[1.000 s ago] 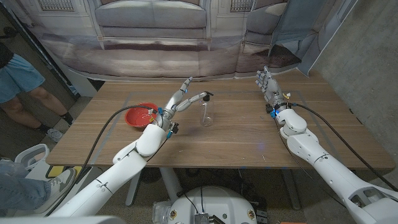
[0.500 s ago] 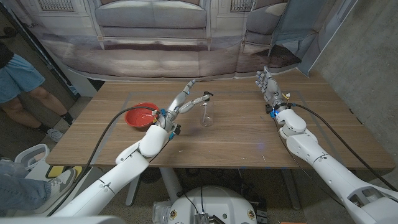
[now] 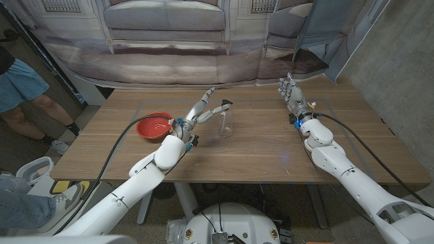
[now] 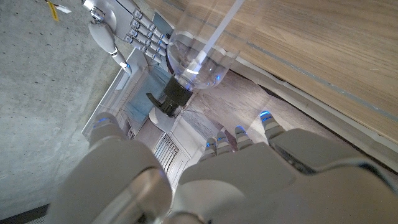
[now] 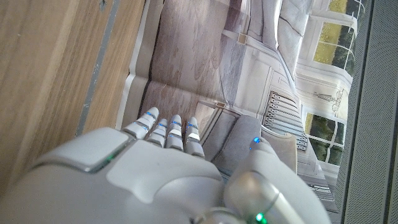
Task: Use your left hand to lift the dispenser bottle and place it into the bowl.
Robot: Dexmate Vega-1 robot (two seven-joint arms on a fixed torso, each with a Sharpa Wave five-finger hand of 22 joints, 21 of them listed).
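1. Left hand (image 3: 201,113), glossy white plastic with blue-lit fingertips, fingers spread wide and holding nothing, reaching toward the dispenser bottle (image 3: 226,122) from the bowl's side, fingertips just beside the pump head; contact cannot be told.
2. Dispenser bottle: clear, smooth, rounded plastic with a black pump top and a pale straw inside, standing upright on the table near its middle, outside the bowl. No label or writing readable on it.
3. In the left wrist view, the same bottle (image 4: 197,57) close ahead of the open fingers (image 4: 268,122), rounded shoulder and black collar in plain sight.
4. Bowl (image 3: 154,125): red, round, shallow, glossy, resting on the table near the left forearm, apart from the bottle.
5. Right hand (image 3: 291,93): same white plastic, fingers straight and together, pointing away from the robot, holding nothing, near the table's far right edge, well apart from the bottle.
6. Table (image 3: 258,146): wooden planks with visible grain, matt finish.
7. Backdrop (image 3: 169,41) behind the table: printed cloth picturing a sofa and window panels.
8. Person (image 3: 20,88) at the left edge: blue shorts and bare legs.
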